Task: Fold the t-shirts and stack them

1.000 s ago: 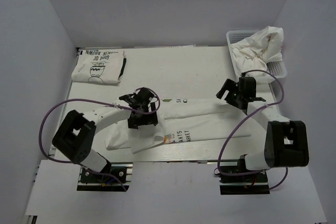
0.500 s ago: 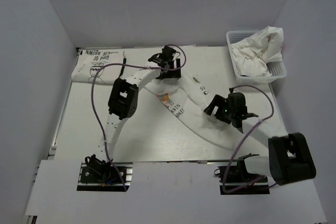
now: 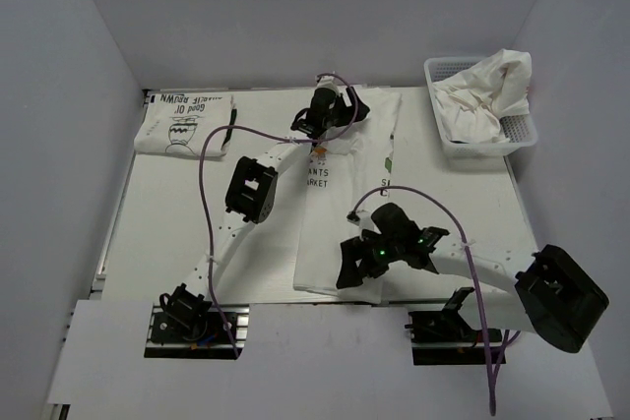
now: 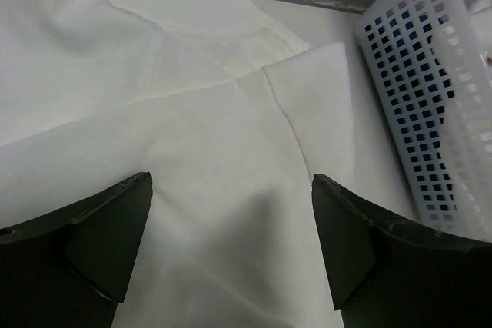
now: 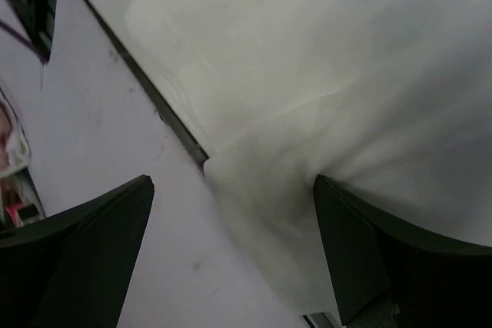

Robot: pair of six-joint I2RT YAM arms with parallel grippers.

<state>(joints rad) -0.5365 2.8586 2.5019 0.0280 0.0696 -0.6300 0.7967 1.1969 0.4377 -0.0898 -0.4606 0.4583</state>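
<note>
A white t-shirt (image 3: 345,194) with black lettering lies spread lengthwise down the middle of the table. My left gripper (image 3: 340,115) is open over its far, collar end; the collar and a sleeve (image 4: 307,90) show in the left wrist view. My right gripper (image 3: 359,268) is open over the shirt's near hem (image 5: 307,190), which hangs past the table's front edge. A folded white t-shirt (image 3: 185,125) with black print lies at the far left. More white shirts (image 3: 487,95) are heaped in the basket.
A white mesh basket (image 3: 522,130) stands at the far right corner; its wall (image 4: 430,113) is close to the right of my left gripper. The table's front edge (image 5: 154,97) runs under my right gripper.
Both arms have swung the shirt from lying across the table to lying lengthwise. The left gripper went to the far edge, the right to the near edge, and both have let go.
</note>
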